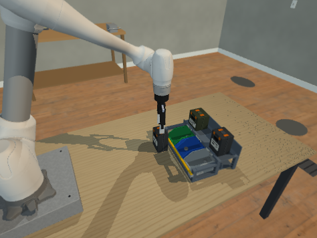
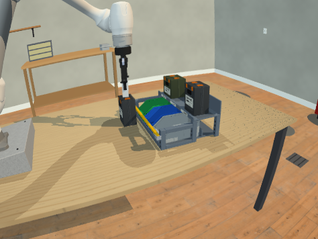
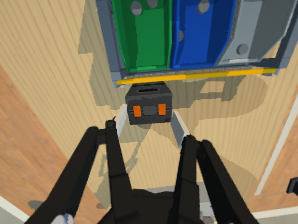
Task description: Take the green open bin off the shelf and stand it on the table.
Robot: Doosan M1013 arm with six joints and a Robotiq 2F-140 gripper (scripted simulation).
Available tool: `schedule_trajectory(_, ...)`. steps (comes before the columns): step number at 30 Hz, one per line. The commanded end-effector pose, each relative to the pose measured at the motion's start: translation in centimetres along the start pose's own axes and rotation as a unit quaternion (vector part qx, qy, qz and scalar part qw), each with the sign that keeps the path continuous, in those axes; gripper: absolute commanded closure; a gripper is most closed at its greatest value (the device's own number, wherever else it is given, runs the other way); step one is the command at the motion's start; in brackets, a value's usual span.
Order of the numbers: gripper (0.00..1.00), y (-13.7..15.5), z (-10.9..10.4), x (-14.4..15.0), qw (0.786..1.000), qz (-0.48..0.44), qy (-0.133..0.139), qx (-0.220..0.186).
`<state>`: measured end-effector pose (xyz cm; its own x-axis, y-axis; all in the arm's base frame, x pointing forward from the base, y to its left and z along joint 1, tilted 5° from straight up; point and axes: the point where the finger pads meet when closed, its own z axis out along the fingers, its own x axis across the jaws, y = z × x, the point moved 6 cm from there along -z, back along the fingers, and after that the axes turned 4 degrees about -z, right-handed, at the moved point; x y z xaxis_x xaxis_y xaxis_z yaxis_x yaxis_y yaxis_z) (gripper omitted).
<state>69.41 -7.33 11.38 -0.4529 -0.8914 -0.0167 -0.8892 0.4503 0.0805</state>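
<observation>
The green open bin [image 1: 180, 134] [image 2: 155, 103] [image 3: 145, 40] sits on the grey shelf [image 1: 204, 173] [image 2: 178, 135] [image 3: 106, 40], at the end of the row, with round grey parts in it in the wrist view. Beside it sit the blue bin [image 1: 191, 146] [image 2: 164, 110] [image 3: 200, 42] and the grey bin [image 1: 200, 156] [image 2: 174, 121] [image 3: 250, 45]. Their open fronts face the yellow strip. My gripper [image 1: 162, 130] [image 2: 125, 94] [image 3: 149, 114] is open and points down, outside the shelf's front. Its fingertips stand on either side of a black case's top, with gaps in the wrist view.
That black case [image 1: 160, 142] [image 2: 128, 113] [image 3: 149, 97] stands upright on the table [image 1: 110, 164] [image 2: 84, 161], just before the green bin's front. Behind the bins, a dark green case [image 1: 199, 120] [image 2: 174, 88] and another black case [image 1: 221, 143] [image 2: 198, 99] stand on the raised rear shelf.
</observation>
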Motion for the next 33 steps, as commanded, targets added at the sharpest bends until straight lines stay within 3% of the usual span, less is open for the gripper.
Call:
schedule_trajectory(1,0.43,0.0,-0.01,0.0,1.0,-0.002,0.0,0.0)
schedule_trajectory(7,0.43,0.0,-0.01,0.0,1.0,-0.002,0.0,0.0)
schedule_trajectory(12,0.43,0.0,-0.01,0.0,0.993,-0.117,0.0,0.0)
schedule_trajectory(24,0.43,0.0,-0.01,0.0,0.993,-0.117,0.0,0.0)
schedule_trajectory(29,0.43,0.0,-0.02,0.0,0.97,-0.244,0.0,0.0)
schedule_trajectory(33,0.43,0.0,-0.02,0.0,0.97,-0.244,0.0,0.0)
